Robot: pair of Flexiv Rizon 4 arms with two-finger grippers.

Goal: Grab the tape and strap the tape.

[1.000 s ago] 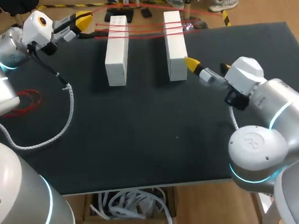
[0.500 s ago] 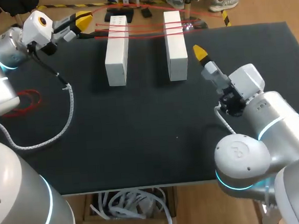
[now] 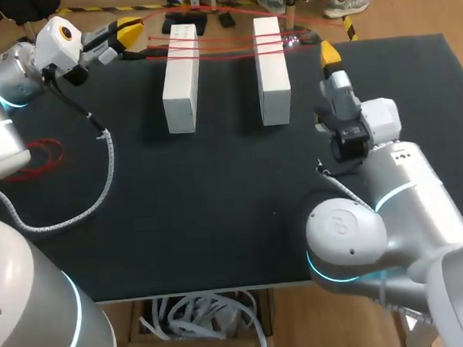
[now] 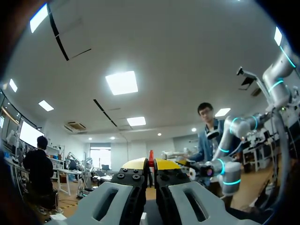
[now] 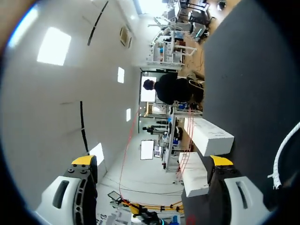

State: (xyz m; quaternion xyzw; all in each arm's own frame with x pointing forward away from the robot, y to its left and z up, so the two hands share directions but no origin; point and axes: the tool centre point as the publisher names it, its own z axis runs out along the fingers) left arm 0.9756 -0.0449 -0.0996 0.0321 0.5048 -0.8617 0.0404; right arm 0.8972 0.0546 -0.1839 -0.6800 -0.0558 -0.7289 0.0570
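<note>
Tape strung over two blocks, one gripper pinching it, the other free.
The red tape (image 3: 223, 47) runs in several strands across the far end of the right block (image 3: 272, 67) and on over the left block (image 3: 181, 78), which stands parallel beside it on the black table (image 3: 218, 206). Just past that left block, the left gripper (image 3: 130, 28) has its yellow tips pressed together on the tape. The right gripper (image 3: 329, 55) is just to the other side of the right block, near its far end, fingers spread wide and holding nothing.
</note>
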